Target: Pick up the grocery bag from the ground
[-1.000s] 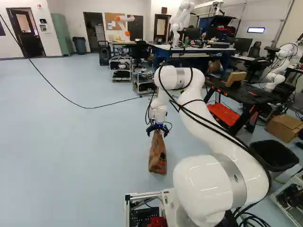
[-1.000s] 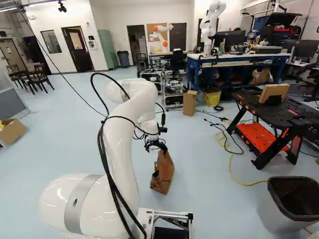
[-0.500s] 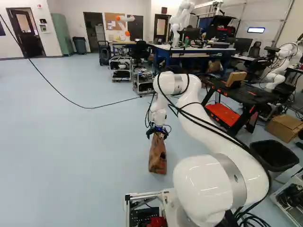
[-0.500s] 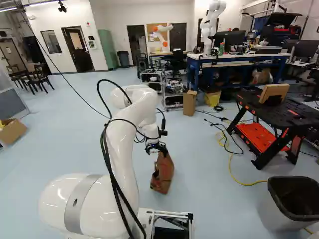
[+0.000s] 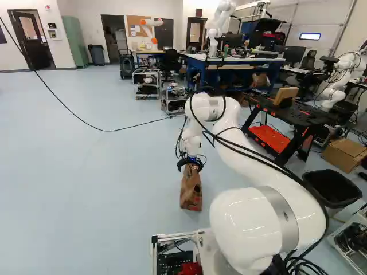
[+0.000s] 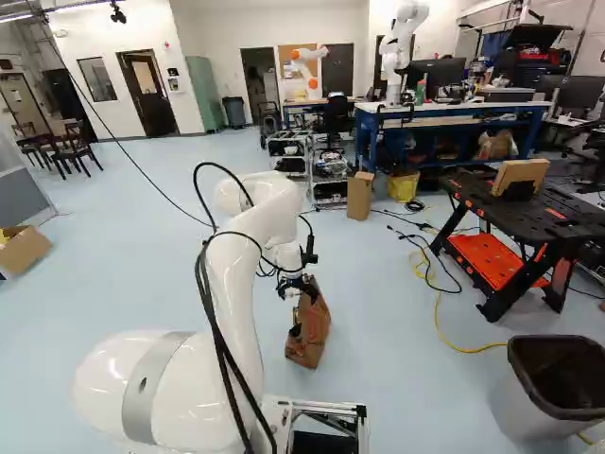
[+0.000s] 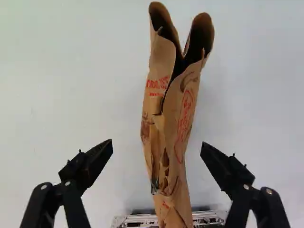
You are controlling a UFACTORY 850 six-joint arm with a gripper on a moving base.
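Note:
In the left base view my gripper (image 5: 191, 162) is at the top of the brown paper grocery bag (image 5: 191, 192), which stands on the floor. The right base view shows the gripper (image 6: 299, 284) over the upper part of the same bag (image 6: 308, 333). Seen from the wrist, the gripper (image 7: 156, 148) is open, one finger on each side of the crumpled, partly folded bag (image 7: 166, 123), with a gap between each finger and the paper. The bag's open top edges spread ahead of the fingers.
A black-topped workbench (image 6: 529, 203) with an orange shelf stands to the right, near a grey bin (image 6: 558, 378). Beyond are a small cardboard box (image 6: 359, 196), wheeled racks (image 5: 146, 83) and a blue table (image 6: 444, 118) bearing another robot (image 6: 395, 57). Cables cross the floor.
The arm has lowered, bringing the gripper down to the bag's top. Its fingers have stayed open. The bag stands where it was, and the base has not moved.

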